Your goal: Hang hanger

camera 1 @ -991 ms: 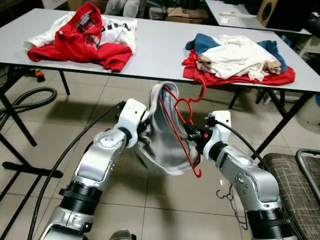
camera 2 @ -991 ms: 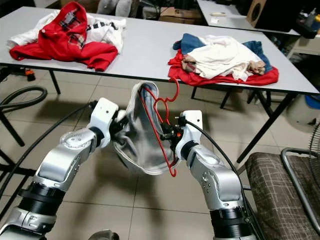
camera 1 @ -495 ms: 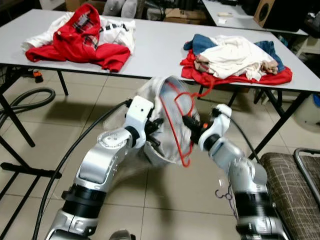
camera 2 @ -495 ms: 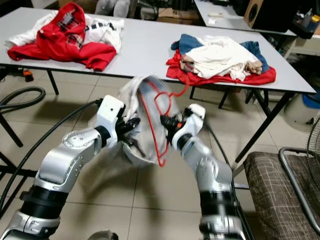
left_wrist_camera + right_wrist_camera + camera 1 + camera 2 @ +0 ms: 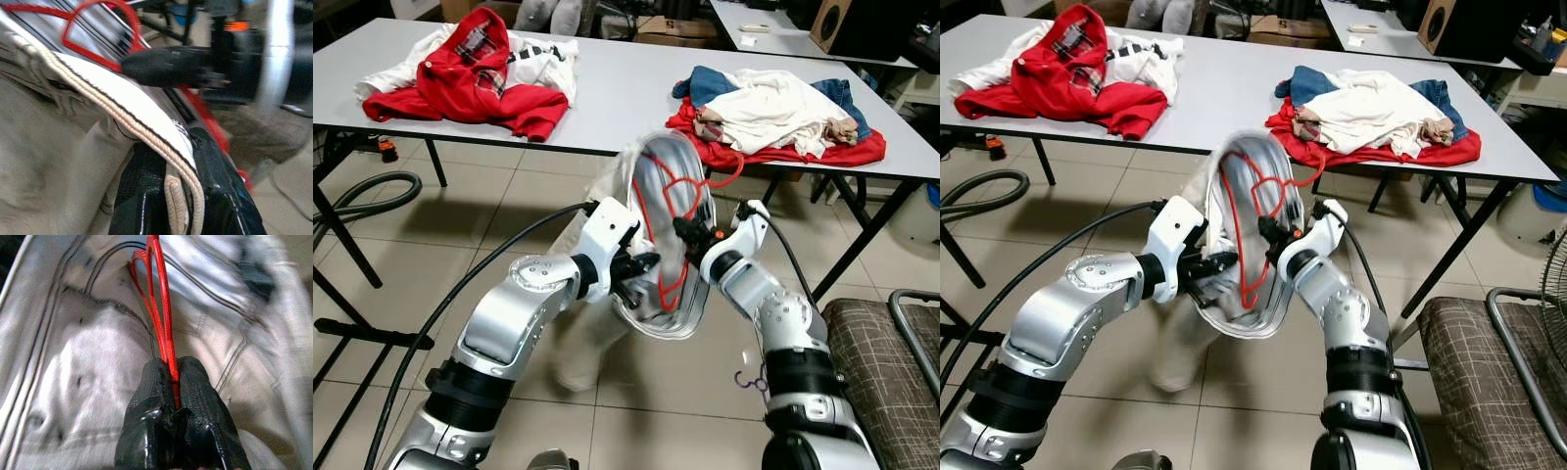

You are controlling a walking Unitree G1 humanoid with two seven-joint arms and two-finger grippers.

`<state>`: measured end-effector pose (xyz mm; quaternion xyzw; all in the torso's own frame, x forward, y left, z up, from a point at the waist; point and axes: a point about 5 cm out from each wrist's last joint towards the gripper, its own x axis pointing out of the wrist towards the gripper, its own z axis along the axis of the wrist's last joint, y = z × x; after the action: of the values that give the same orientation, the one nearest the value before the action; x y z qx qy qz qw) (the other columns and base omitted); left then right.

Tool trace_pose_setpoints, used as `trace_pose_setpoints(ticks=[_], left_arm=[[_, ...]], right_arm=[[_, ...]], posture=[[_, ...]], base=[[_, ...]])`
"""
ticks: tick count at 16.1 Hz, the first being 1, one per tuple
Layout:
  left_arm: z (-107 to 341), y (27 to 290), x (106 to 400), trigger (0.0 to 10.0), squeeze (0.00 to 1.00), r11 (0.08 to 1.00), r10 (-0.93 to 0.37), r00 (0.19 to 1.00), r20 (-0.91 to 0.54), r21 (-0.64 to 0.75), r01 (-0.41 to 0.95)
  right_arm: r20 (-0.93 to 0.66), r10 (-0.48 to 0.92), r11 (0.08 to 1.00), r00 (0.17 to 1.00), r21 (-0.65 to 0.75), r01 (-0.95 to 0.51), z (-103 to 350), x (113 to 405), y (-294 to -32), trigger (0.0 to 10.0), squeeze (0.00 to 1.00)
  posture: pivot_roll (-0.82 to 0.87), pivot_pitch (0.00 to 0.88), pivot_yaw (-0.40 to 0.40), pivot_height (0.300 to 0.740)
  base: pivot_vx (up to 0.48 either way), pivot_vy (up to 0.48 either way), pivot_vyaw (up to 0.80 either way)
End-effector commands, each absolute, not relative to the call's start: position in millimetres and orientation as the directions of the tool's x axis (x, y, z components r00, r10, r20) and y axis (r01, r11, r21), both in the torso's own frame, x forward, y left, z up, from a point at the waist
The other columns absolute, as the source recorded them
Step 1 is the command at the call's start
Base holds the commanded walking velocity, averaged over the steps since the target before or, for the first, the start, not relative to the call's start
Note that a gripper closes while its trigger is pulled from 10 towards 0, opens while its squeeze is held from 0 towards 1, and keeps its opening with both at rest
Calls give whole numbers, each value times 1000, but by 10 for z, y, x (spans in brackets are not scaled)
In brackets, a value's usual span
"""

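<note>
A red wire hanger (image 5: 668, 211) sits inside the opening of a pale grey garment (image 5: 656, 313) held up in front of me, its hook curling out toward the table. My right gripper (image 5: 682, 233) is shut on the red hanger (image 5: 164, 333), pinching its wire between both fingers. My left gripper (image 5: 638, 272) is shut on the garment's waistband hem (image 5: 142, 132), holding the opening wide. The garment's lower part hangs down toward the floor below my left arm.
A long grey table (image 5: 607, 88) stands ahead, with a red and white clothes pile (image 5: 475, 69) at left and a red, white and blue pile (image 5: 778, 113) at right. A black hose (image 5: 372, 196) loops on the tiled floor at left. A checked chair (image 5: 891, 372) stands at right.
Both arms have moved. The garment's opening has spread wider and tilted up, and the hanger now sits deeper inside it. The garment's lower part has dropped down.
</note>
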<state>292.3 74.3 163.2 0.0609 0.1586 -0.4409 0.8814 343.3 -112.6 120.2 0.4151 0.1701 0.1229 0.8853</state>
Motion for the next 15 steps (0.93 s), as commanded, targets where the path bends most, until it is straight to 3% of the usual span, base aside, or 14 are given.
trace_pose_setpoints(ticks=[1,8,12,15], left_arm=[[1801,613,2853,0,0,518,-831,487,-269,-54,854],[2232,396,2835,0,0,397,-912,410,-28,-317,861],[2329,349,3110,0,0,546,-796,605,-19,-454,704],[2495,420,3264,0,0,559,-715,696,62,-547,623]], right_arm=[[-158,287,612,945,789,-54,1292,3500,-1239,10000,0],[-176,255,669,951,743,-41,1241,3525,-1153,10000,0],[-202,310,700,929,709,-79,1111,3409,-983,10000,0],[-258,416,782,872,591,-198,972,3256,-861,10000,0]], posture=[[104,0,-43,740],[117,0,-36,740],[117,0,-34,740],[114,0,-31,740]], base=[[0,0,0],[0,0,0],[0,0,0],[0,0,0]])
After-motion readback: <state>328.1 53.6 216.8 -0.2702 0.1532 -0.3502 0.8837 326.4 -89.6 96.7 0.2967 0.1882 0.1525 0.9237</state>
